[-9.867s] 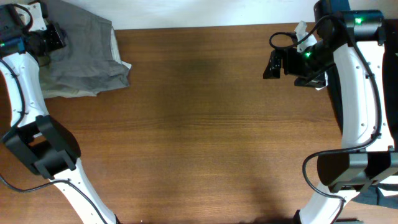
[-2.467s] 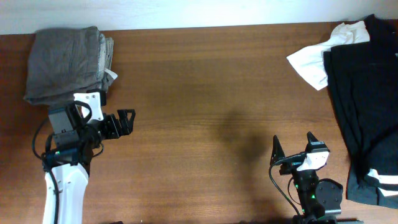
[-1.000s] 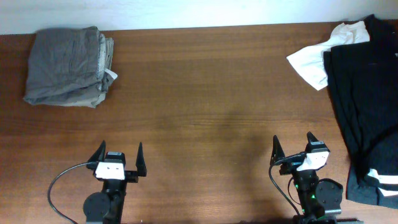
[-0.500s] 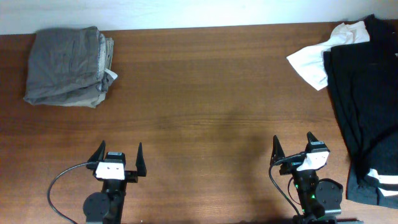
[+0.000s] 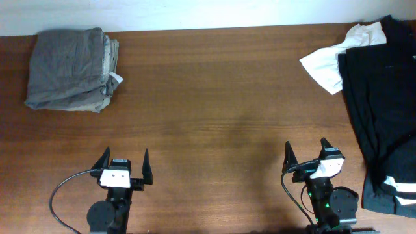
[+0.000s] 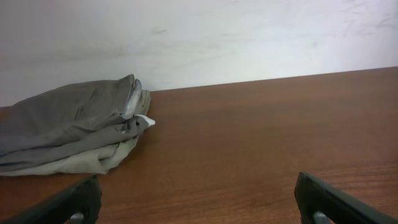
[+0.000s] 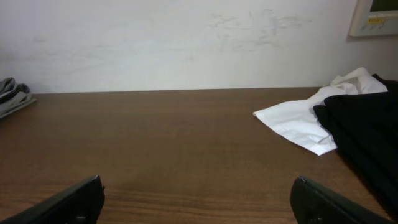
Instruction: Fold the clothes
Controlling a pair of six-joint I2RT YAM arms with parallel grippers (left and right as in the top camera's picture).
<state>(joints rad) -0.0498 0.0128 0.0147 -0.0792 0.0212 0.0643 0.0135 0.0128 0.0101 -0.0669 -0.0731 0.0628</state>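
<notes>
A folded stack of grey clothes (image 5: 68, 68) with a beige layer beneath lies at the table's far left corner; the left wrist view shows this stack (image 6: 68, 134) too. At the far right a black garment (image 5: 383, 97) lies spread loosely, a white one (image 5: 335, 62) beside it; both appear in the right wrist view, black garment (image 7: 367, 130) and white one (image 7: 292, 121). My left gripper (image 5: 123, 160) rests at the near edge, open and holding nothing. My right gripper (image 5: 305, 151) sits at the near edge too, open, with only bare wood between its fingers.
The brown wooden table (image 5: 214, 97) runs between the two piles. A pale wall (image 7: 186, 37) stands behind its far edge, with a small white box (image 7: 376, 15) mounted at upper right. Cables trail from both grippers.
None over the last second. Earlier, the left arm drew back from the grey stack to the near edge, and the right arm did likewise.
</notes>
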